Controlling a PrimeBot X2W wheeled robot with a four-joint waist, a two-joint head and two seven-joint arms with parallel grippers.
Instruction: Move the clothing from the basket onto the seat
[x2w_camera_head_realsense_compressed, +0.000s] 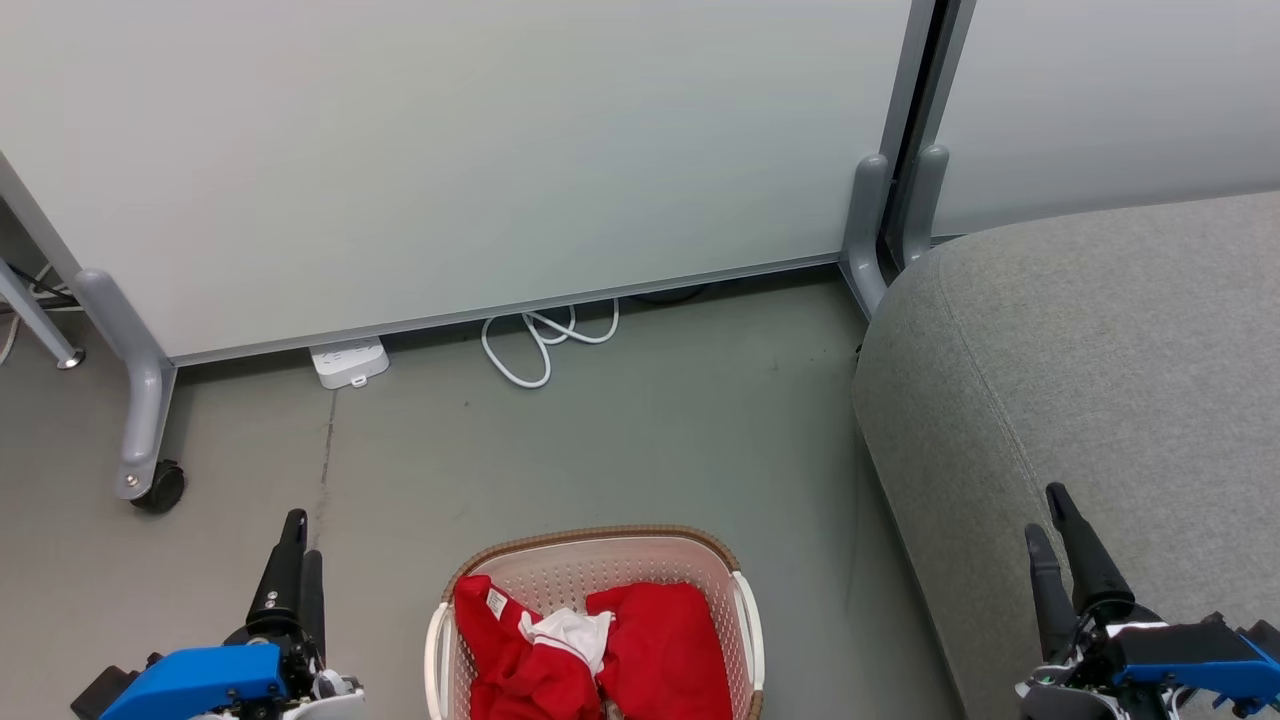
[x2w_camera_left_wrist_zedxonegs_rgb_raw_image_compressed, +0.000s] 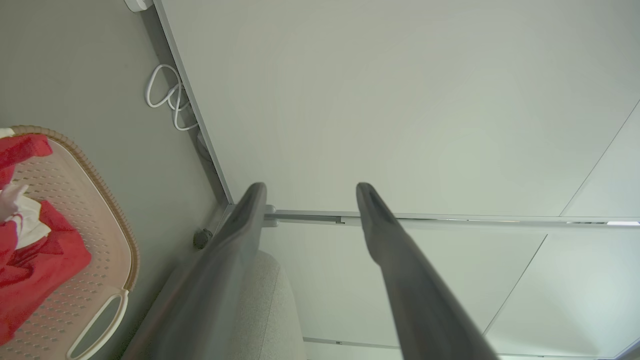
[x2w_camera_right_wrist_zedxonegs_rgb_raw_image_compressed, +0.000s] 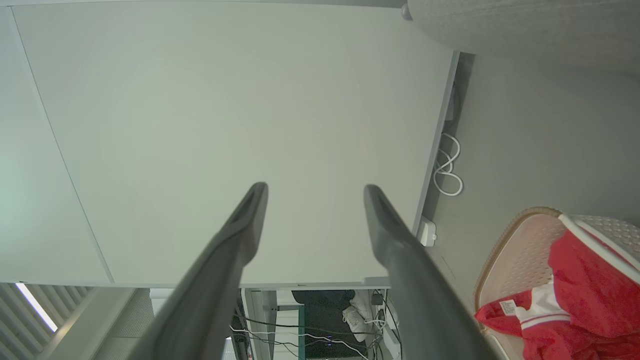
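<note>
**Red clothing in basket; both claws wide, empty**

Head view: the clothing (x2w_camera_head_realsense_compressed: 600, 650) lies heaped in the basket (x2w_camera_head_realsense_compressed: 600, 545) on the floor, near centre, with the white-trimmed piece left and the plain piece right. The basket's near end is cut off, so its long axis is unclear. The seat (x2w_camera_head_realsense_compressed: 1100, 350) stands right. The left gripper (x2w_camera_head_realsense_compressed: 304, 535) and right gripper (x2w_camera_head_realsense_compressed: 1044, 510) point far.

Left wrist view: fingers wide apart, empty; a basket handle shows.

Right wrist view: fingers wide apart, empty; a garment label shows.
</note>
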